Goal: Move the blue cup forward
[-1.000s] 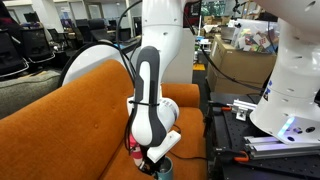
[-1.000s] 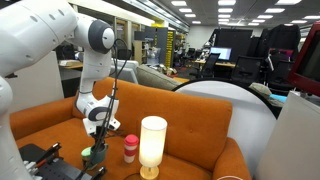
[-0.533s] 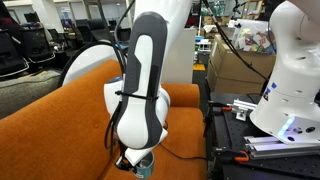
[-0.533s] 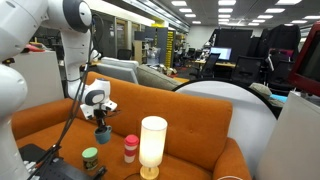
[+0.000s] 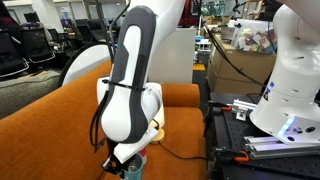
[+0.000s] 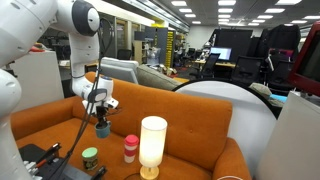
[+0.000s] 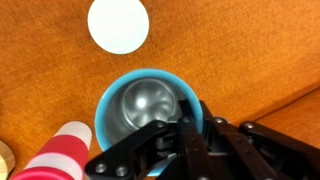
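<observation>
The blue cup (image 7: 140, 105), squat with a light blue rim and a shiny inside, fills the middle of the wrist view. My gripper (image 7: 188, 112) is shut on its rim, one finger inside and one outside. In both exterior views the gripper (image 6: 100, 115) holds the cup (image 6: 102, 128) in the air in front of the orange sofa (image 6: 190, 125); the cup also shows at the bottom of an exterior view (image 5: 132, 172). The pink-red cup with a white band (image 7: 60, 158) stands to the lower left, apart from it.
A white cylinder lamp (image 6: 152, 143) stands right of the pink cup (image 6: 130, 148); its round base shows in the wrist view (image 7: 118, 25). A green-lidded jar (image 6: 90, 158) stands at the left. My white robot base (image 5: 290, 90) and black equipment stand beside the sofa.
The arm has swung sideways with the blue cup in the gripper, carrying it off the surface and away from the pink cup, toward the sofa back.
</observation>
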